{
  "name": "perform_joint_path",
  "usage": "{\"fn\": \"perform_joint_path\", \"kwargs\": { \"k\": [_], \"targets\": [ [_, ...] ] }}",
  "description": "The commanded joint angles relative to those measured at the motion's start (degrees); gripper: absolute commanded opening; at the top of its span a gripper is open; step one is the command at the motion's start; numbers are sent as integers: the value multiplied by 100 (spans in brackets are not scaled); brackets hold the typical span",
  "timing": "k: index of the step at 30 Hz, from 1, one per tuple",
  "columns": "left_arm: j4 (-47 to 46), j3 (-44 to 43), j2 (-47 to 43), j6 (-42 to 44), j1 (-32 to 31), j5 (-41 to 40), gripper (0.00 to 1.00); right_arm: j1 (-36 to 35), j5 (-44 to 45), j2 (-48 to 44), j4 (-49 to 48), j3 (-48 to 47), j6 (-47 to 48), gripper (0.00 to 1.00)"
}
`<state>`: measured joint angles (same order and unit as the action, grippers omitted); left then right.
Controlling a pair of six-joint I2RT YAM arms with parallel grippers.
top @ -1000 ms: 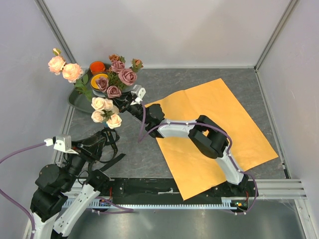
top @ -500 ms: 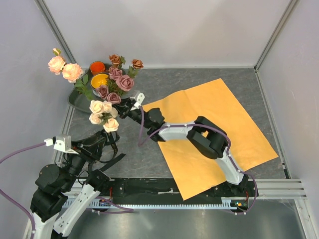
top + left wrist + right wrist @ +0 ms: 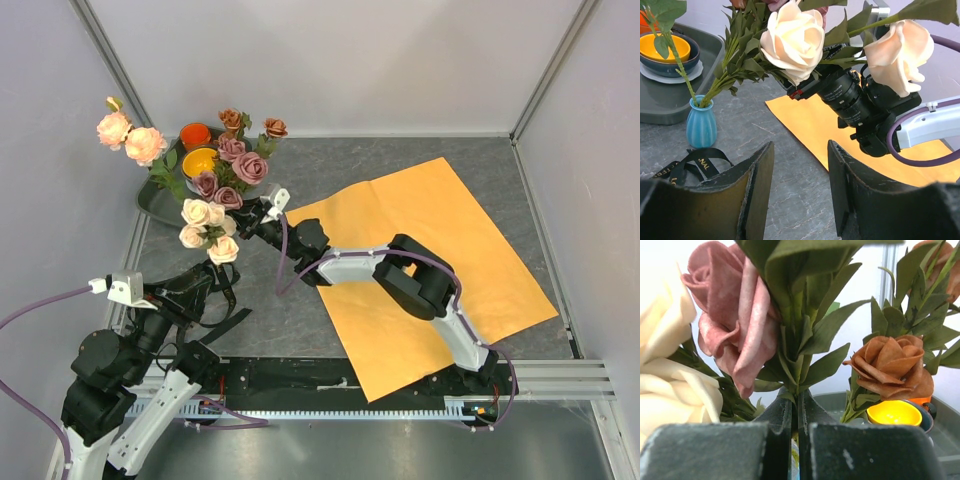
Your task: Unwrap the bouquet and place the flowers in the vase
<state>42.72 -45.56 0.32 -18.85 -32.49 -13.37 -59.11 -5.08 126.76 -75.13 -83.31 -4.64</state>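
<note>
Orange paper [image 3: 430, 260]: lying flat and open on the worktop
Right pincer [image 3: 794, 407]: pressed together on a green stem of the flowers [image 3: 205, 228]
Flowers: cream and mauve bunch, stems angle down to the vase [image 3: 701, 127]
Vase: teal, upright, just beside the tray [image 3: 670, 107]
Left pincer [image 3: 800, 150]: spread, holding nothing, near the black ribbon [image 3: 695, 160]

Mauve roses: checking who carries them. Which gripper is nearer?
Right. The right gripper is shut on the stems below the mauve roses; the left gripper sits open, well apart on their near side.
</note>
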Motion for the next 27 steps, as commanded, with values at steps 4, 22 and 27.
{"fn": "perform_joint_path", "kwargs": {
  "k": [4, 22, 27],
  "targets": [
    [-211, 3, -585, 31, 41, 36, 54, -56, 113, 331, -1566, -282, 43, 0],
    [-220, 21, -585, 31, 59, 36, 54, -118, 183, 736, -1039, -669, 86, 5],
    [-220, 12, -585, 31, 59, 36, 54, -127, 253, 727, -1003, -599, 122, 8]
  ]
}}
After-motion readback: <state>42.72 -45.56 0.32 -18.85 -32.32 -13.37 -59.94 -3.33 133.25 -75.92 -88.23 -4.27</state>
